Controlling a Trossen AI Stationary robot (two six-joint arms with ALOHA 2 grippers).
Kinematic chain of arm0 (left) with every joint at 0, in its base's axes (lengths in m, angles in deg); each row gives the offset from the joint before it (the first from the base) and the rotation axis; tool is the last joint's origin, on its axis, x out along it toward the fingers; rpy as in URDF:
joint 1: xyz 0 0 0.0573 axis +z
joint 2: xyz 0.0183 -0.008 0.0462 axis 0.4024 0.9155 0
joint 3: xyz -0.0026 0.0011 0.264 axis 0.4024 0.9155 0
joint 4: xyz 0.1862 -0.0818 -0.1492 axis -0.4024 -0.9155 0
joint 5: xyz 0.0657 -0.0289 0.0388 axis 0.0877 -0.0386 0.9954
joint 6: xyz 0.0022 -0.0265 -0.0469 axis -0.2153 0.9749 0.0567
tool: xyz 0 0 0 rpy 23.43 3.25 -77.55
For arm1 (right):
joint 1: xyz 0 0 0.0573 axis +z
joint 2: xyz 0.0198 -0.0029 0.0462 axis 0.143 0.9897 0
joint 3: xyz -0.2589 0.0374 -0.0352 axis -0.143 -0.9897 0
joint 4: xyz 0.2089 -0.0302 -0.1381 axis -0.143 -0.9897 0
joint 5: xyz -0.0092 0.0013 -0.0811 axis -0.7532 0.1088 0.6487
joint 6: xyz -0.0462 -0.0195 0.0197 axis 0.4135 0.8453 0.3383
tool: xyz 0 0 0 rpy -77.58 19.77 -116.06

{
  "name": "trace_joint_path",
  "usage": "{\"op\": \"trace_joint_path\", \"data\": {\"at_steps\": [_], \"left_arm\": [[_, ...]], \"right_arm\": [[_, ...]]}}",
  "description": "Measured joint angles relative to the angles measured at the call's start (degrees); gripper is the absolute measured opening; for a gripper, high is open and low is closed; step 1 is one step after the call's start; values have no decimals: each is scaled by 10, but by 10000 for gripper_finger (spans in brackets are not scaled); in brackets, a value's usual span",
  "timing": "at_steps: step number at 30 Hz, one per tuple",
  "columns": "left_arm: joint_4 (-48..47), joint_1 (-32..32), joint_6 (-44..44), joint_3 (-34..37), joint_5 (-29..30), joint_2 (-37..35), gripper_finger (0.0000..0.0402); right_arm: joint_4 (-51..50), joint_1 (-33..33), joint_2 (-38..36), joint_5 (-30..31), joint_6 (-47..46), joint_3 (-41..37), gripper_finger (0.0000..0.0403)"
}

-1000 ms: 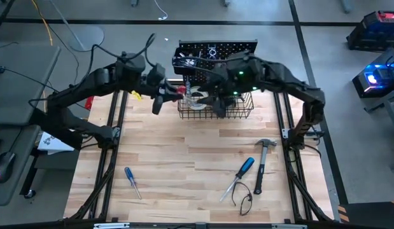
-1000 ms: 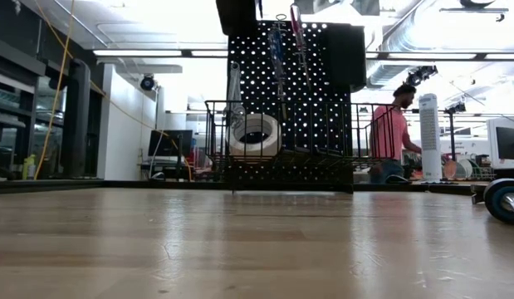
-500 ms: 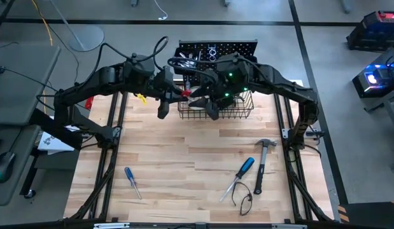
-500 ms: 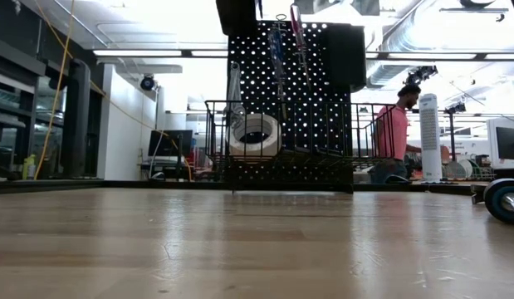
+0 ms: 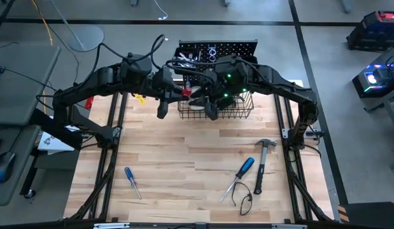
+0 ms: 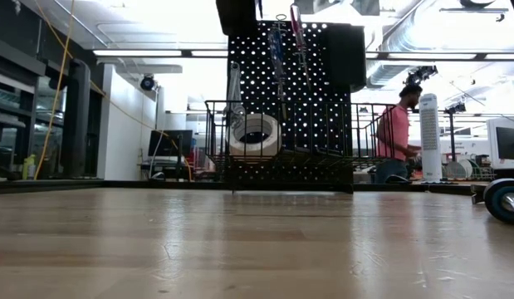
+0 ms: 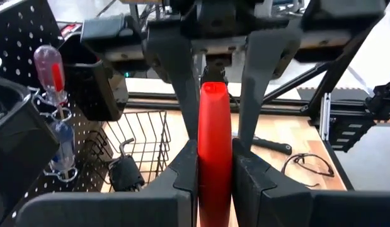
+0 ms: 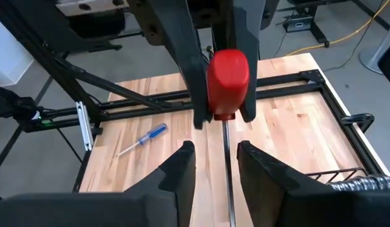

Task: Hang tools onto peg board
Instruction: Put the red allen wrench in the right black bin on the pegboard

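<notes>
High view shows you three tools on the table (image 5: 184, 159): two blue screwdrivers (image 5: 132, 182), one hammer (image 5: 261, 162). Farther, your left gripper (image 7: 215, 165) clamps one red screwdriver (image 7: 214, 145); right gripper (image 8: 213, 165) straddles its shaft, unclamped, before the peg board (image 5: 217, 48).

From my remote station I see the counter (image 5: 197, 152), pale wood planks, standing on a grey concrete floor (image 5: 324, 57) marked with dark lines. A grey side desk (image 5: 18, 83) stands at one edge. Across the room, ceiling strip lights (image 6: 157, 53) and exposed ducts (image 6: 456, 33) run overhead. A white wall (image 6: 128, 133) stands beside a monitor (image 6: 169, 143). A person in a pink shirt (image 6: 395, 133) stands near a white tower unit (image 6: 429, 137).
</notes>
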Motion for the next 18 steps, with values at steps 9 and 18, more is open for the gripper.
{"op": "trace_joint_path", "data": {"at_steps": [9,18], "left_arm": [[10,-2,0,0,1,0,45],[-13,-3,-6,0,18,0,45]], "right_arm": [[6,0,8,-1,0,0,63],[6,0,8,0,6,0,27]]}}
